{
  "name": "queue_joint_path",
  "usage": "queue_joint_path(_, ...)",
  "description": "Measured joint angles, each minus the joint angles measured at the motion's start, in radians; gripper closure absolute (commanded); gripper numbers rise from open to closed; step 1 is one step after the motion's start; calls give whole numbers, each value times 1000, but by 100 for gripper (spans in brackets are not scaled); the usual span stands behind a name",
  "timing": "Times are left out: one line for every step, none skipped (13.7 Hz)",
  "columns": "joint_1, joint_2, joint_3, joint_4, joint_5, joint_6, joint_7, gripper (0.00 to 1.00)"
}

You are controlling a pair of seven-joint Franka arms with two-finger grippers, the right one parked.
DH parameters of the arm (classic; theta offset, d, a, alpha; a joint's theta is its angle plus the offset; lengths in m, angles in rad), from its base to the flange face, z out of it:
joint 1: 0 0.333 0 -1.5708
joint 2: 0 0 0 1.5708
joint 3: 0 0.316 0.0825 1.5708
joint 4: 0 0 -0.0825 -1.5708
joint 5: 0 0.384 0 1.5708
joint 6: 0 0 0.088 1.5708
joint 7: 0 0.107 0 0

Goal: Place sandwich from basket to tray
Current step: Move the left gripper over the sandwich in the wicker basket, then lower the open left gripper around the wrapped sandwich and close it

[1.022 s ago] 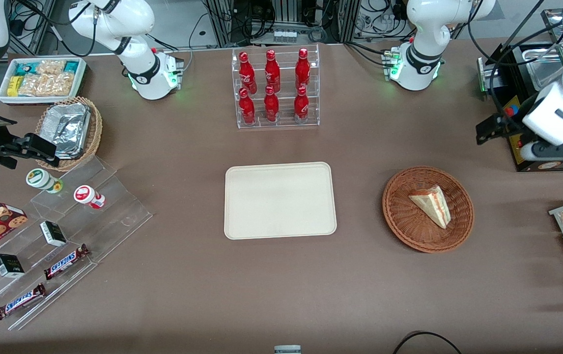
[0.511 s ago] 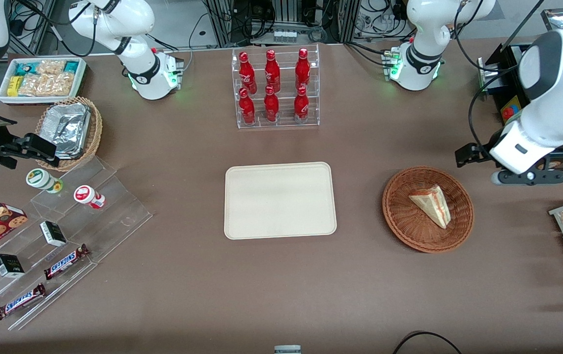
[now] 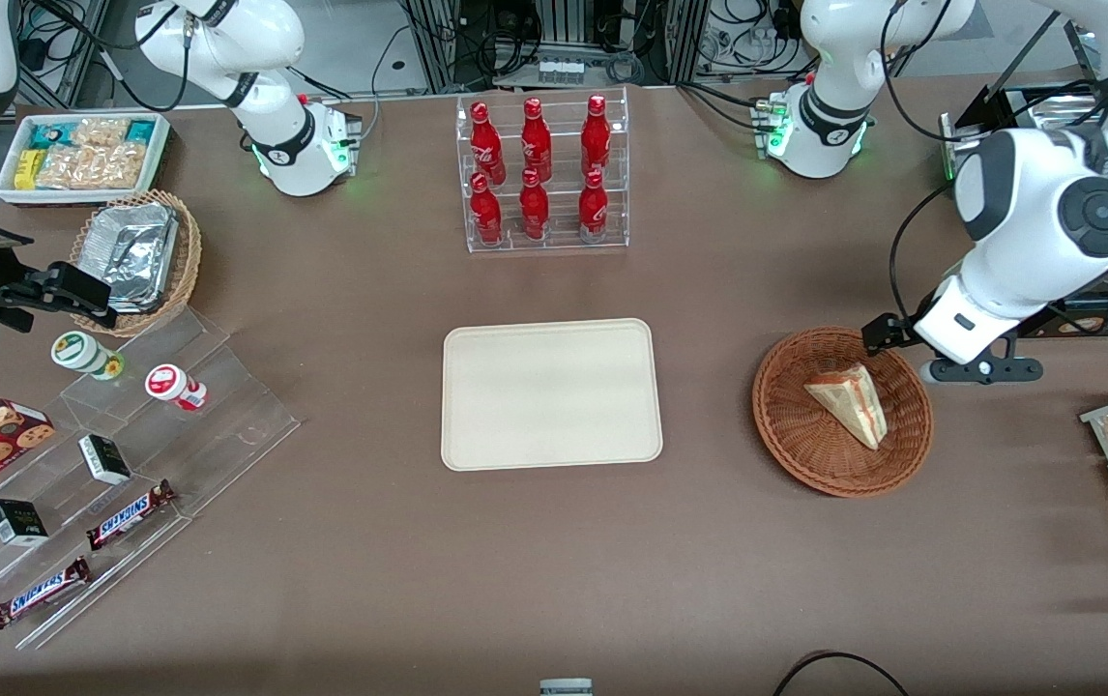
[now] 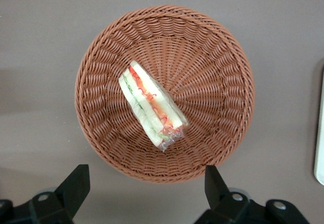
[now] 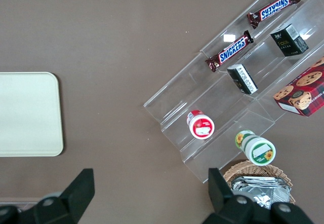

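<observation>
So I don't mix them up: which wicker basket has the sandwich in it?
The reddish-brown basket under the open pincer holds the sandwich; the tan one holds foil containers.

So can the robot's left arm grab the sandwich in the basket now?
Probably yes. The gripper hangs open above the basket, and the sandwich lies uncovered in it with nothing on top.

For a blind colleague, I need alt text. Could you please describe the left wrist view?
A wrapped triangular sandwich lies in a round reddish-brown wicker basket on a brown table. The open gripper hangs above the basket's edge, touching nothing. A cream tray shows at the frame's border.
</observation>
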Motion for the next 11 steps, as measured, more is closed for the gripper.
queue_joint_path(1, 5, 1, -20, 0, 26, -2, 0)
queue_joint_path(2, 11, 2, -32, 0, 41, -14, 0)
queue_joint_path(3, 19, 2, -38, 0, 52, -40, 0)
queue_joint_path(3, 25, 3, -40, 0, 58, -81, 0)
queue_joint_path(3, 29, 3, -40, 0, 60, -137, 0)
queue_joint_path(3, 33, 2, -40, 0, 62, -201, 0)
queue_joint_path(3, 38, 2, -41, -1, 74, -268, 0)
queue_joint_path(3, 42, 2, -43, -2, 95, -342, 0)
queue_joint_path(3, 48, 2, -45, -4, 113, -429, 0)
queue_joint_path(3, 55, 1, -49, -4, 132, -531, 0)
queue_joint_path(1, 65, -2, -52, -4, 153, -623, 0)
